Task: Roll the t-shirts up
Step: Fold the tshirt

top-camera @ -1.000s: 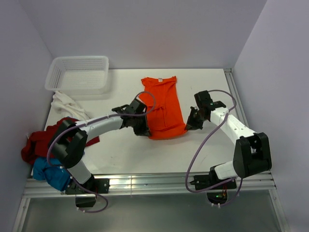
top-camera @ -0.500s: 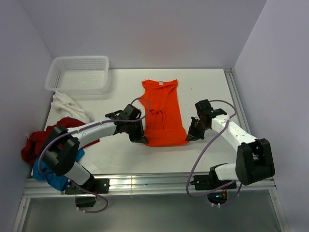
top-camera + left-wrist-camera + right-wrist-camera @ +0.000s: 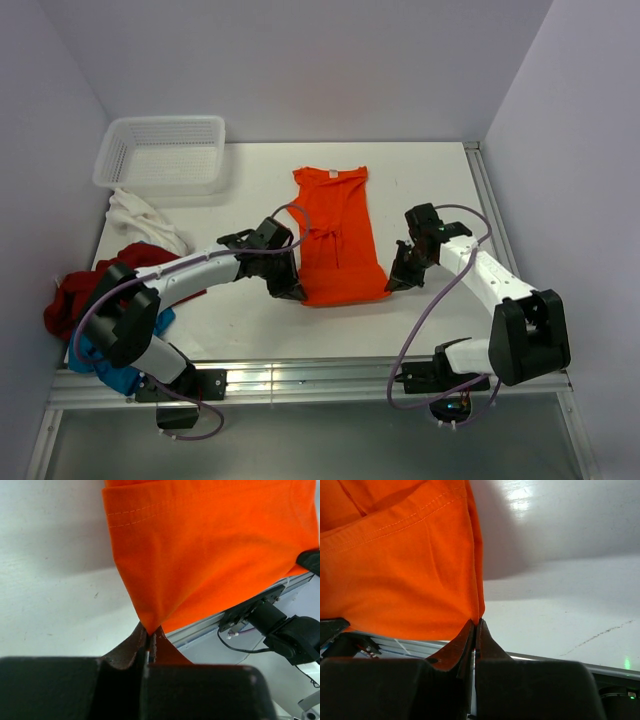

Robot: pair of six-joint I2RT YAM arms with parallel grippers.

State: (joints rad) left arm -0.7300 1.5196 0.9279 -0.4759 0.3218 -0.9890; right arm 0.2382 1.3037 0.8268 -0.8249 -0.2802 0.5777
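Note:
The orange t-shirt (image 3: 338,235) lies folded into a narrow strip in the middle of the table, collar end far, hem near. My left gripper (image 3: 296,292) is shut on the hem's near left corner; the fabric (image 3: 200,550) runs up from its jaws. My right gripper (image 3: 392,284) is shut on the near right corner, orange cloth (image 3: 400,565) rising from its jaws. A white t-shirt (image 3: 140,218), a dark red one (image 3: 85,295) and a turquoise one (image 3: 105,360) lie heaped at the table's left edge.
A white perforated basket (image 3: 162,152) stands at the far left corner. The metal rail (image 3: 300,378) runs along the near edge. Walls close in the back and both sides.
Both grippers pulled the hem toward the near edge, stretching the shirt out long and flat. In the last half second they hardly moved.

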